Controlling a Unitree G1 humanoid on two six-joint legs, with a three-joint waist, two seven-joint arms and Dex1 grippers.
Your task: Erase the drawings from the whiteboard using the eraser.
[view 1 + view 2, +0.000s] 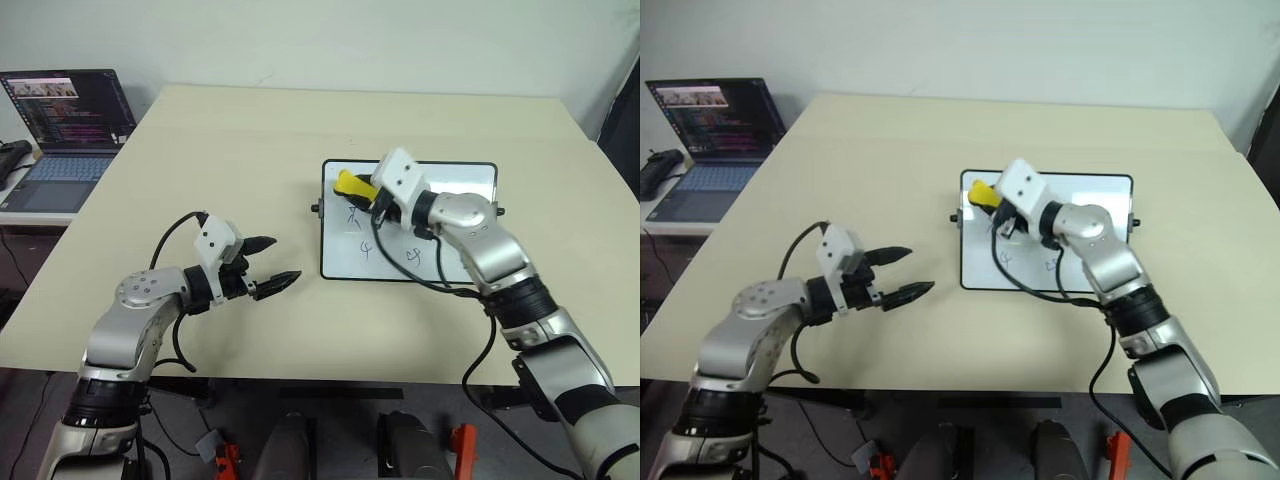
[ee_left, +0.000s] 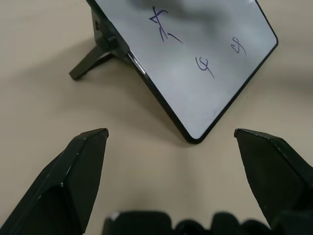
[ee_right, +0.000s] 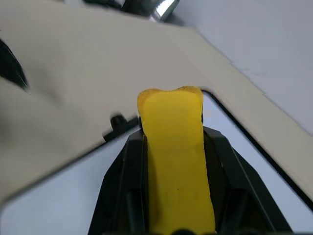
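Although the right gripper (image 1: 368, 196) clamps the yellow eraser (image 1: 352, 184) over the upper left corner of the whiteboard (image 1: 470, 178), all three thin marker drawings (image 2: 203, 66) remain, so wiping seems unstarted. The glossy, black-framed board stands propped on the matte beige table (image 1: 230, 140); the left gripper (image 1: 270, 264) hangs open nearby.

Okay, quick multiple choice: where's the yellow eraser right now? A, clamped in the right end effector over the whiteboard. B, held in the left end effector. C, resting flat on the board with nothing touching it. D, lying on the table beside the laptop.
A: the eraser sits clamped between the right end effector's black fingers above the whiteboard's upper left corner, while the left end effector stands open with nothing in it.
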